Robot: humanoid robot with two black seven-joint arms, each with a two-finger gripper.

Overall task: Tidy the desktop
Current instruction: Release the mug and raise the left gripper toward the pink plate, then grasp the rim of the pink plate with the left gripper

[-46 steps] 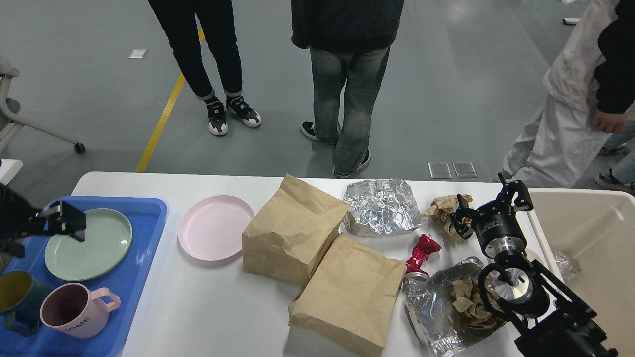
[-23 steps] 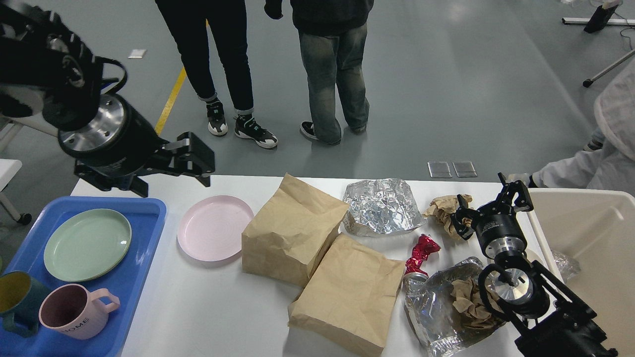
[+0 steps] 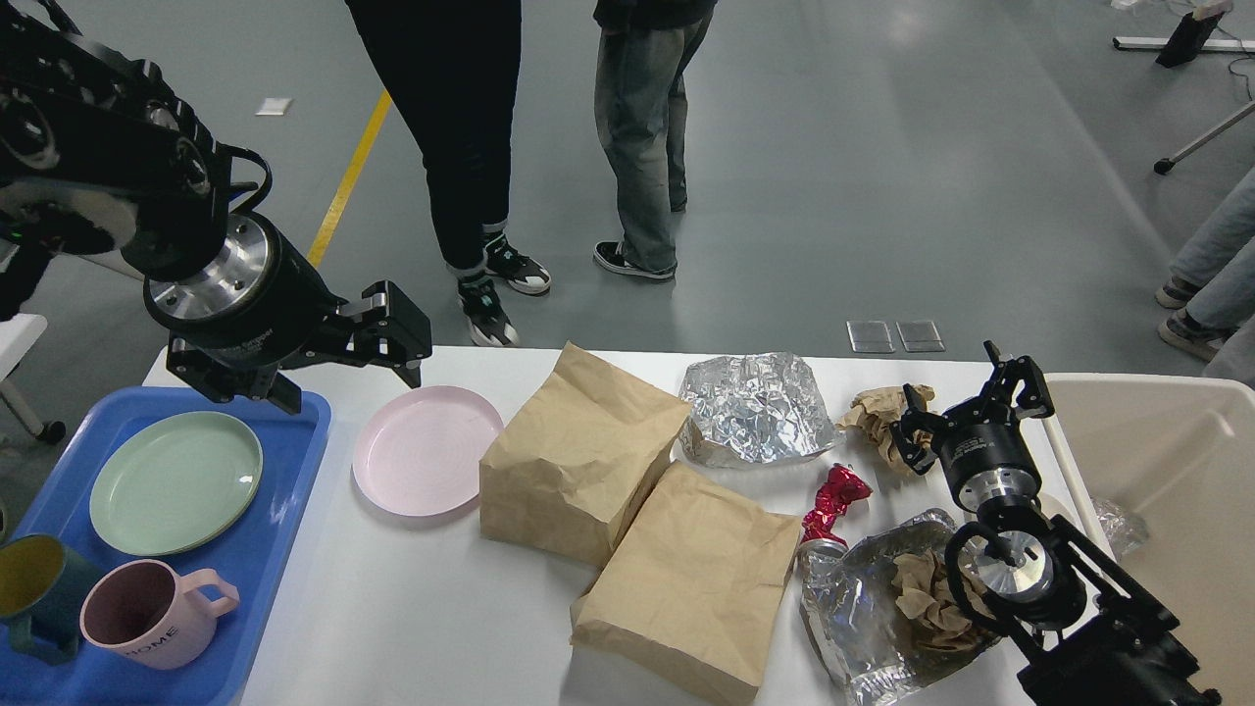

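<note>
The white desktop holds a pink plate, two brown paper bags, a crumpled foil sheet, a red wrapper, a crumpled brown paper and a foil sheet with brown paper in it. My left gripper is open and empty, above the pink plate's far left rim. My right gripper is open and empty, just right of the crumpled brown paper.
A blue tray at the left holds a green plate, a pink mug and a teal mug. A beige bin stands at the right with a foil scrap inside. People stand beyond the table.
My left arm has risen from over the tray's green plate and swung right to above the pink plate's rim. The right arm has not moved. The people have shifted.
</note>
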